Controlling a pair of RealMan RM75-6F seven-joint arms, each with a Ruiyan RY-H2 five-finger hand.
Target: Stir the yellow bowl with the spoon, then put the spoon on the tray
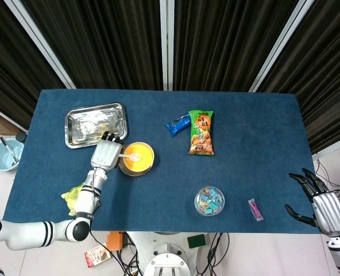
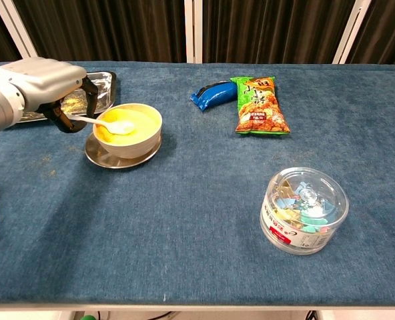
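Now left hand (image 2: 41, 83) gripping spoon (image 2: 104, 123) handle, fingers (image 2: 89, 91) curling around it, spoon tip lying inside yellow bowl (image 2: 127, 128), left of frame centre. Bowl sitting on small saucer (image 2: 103, 155) on bench (image 2: 204, 200). Tray (image 1: 95, 124) lying just beyond, upper left. Right hand (image 1: 325, 208) hanging off bench's lower right corner, fingers (image 1: 300, 184) spreading wide, holding nothing.

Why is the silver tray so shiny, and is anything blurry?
Head view: the silver metal tray mirrors overhead light in pale patches; all looks sharp. Chest view: the clear round plastic tub glints on its lid, and the yellow bowl casts a soft shadow.
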